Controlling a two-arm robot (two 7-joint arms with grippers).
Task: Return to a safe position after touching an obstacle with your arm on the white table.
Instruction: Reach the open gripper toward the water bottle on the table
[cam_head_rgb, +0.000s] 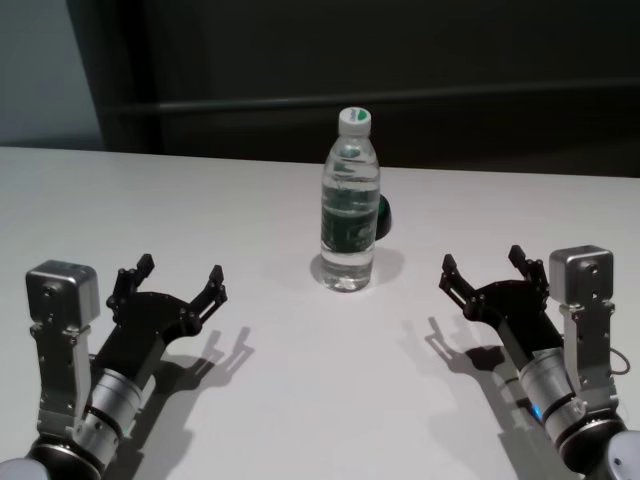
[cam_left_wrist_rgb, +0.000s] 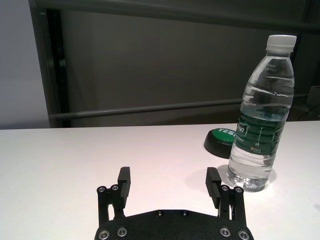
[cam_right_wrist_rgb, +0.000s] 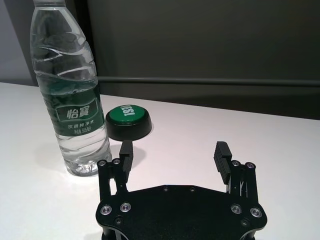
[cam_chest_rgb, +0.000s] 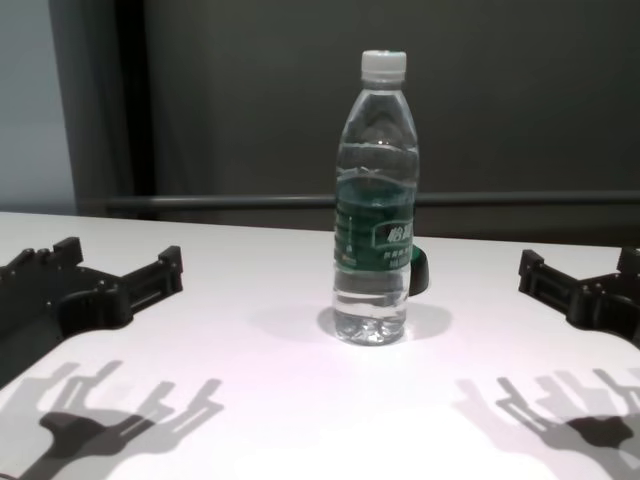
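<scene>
I had the water bottle (cam_head_rgb: 350, 205) standing upright near the middle of the white table (cam_head_rgb: 200, 200), cap on, looked a little over half full, w/ a small green-topped button (cam_right_wrist_rgb: 128, 121) just behind it on the robot's right side. Left gripper (cam_head_rgb: 181, 275) hung low over the near-left part of the table, jaws spread wide, nothing between them, well apart from the bottle. Right gripper (cam_head_rgb: 484, 268) mirrored it on the near-right, jaws also spread and empty, also clear of the bottle. Neither arm touched anything as far as I could see. My read on the bottle: thin clear plastic, smooth and prob. a bit slippery, walls would give under a hard squeeze; a little over half full of water so reasonably heavy low down but tall and narrow, so a sideways nudge high up near the cap (cam_chest_rgb: 383, 64) could tip it. If I had to hold it I'd take it around the labelled waist (cam_chest_rgb: 376, 230), where it's narrower and less slick. For a contact-only brush I'd go gently, low on the body. Both arms looked parked approx. symmetric, which I judged a safe pose.
</scene>
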